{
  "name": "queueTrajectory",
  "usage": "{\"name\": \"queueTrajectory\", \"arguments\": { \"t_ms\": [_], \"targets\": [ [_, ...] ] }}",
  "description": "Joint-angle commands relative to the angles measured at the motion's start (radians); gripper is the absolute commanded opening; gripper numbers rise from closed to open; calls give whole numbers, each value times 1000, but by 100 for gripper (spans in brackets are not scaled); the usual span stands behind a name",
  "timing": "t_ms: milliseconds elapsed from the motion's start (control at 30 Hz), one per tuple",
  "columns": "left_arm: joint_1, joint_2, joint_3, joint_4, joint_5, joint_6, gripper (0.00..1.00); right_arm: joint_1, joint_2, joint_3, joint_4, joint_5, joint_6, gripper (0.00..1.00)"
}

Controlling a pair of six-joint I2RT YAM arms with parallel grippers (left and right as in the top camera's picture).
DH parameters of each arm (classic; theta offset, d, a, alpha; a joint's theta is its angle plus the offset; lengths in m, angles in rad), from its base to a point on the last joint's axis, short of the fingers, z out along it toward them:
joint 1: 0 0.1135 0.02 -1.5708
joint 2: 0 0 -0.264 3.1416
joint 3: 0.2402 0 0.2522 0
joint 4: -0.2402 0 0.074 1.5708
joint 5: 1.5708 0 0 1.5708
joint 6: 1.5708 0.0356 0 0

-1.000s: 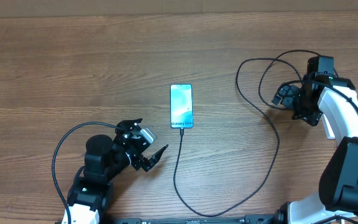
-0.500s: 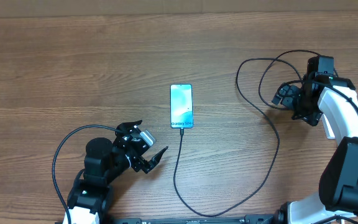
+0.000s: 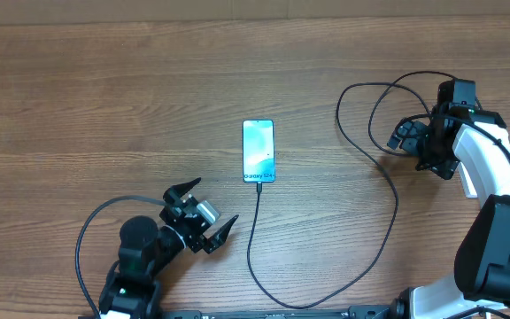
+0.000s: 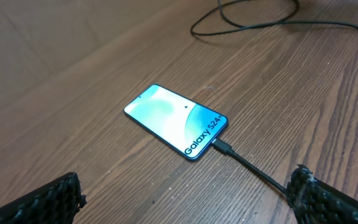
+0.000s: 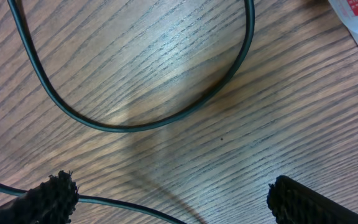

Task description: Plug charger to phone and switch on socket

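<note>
Much tabletop point(image 3: 104, 89) around phone point(image 3: 258, 149) and looping charger point(image 5: 120, 128)

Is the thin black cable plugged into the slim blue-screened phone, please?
Plugged in: the thin black cable ends flush inside the blue-screened phone, at its lower edge.

Glossy phone point(image 4: 176, 121), matt wood table point(image 4: 104, 56)

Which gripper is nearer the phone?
Left. The left gripper sits just below-left of the phone; the right gripper is far to its right, over the charger loops.
</note>
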Motion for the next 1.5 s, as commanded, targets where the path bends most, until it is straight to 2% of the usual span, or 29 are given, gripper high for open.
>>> {"name": "queueTrajectory", "arguments": {
  "t_ms": [0,133,733,1167,1467],
  "targets": [
    [-2,-60,-39,6,17,19,100,4,-34,-5,3,-2,5,100],
    [-2,-140,-75,-3,14,19,100,4,-34,-5,4,-2,5,100],
    [29,-427,-75,-255,-5,2,100,4,-34,-5,3,-2,5,100],
    [64,-439,-75,-257,-21,-53,100,4,-34,-5,3,-2,5,100],
    [110,-469,-76,-260,-84,-87,100,4,-34,-5,3,-2,5,100]
  ]
}}
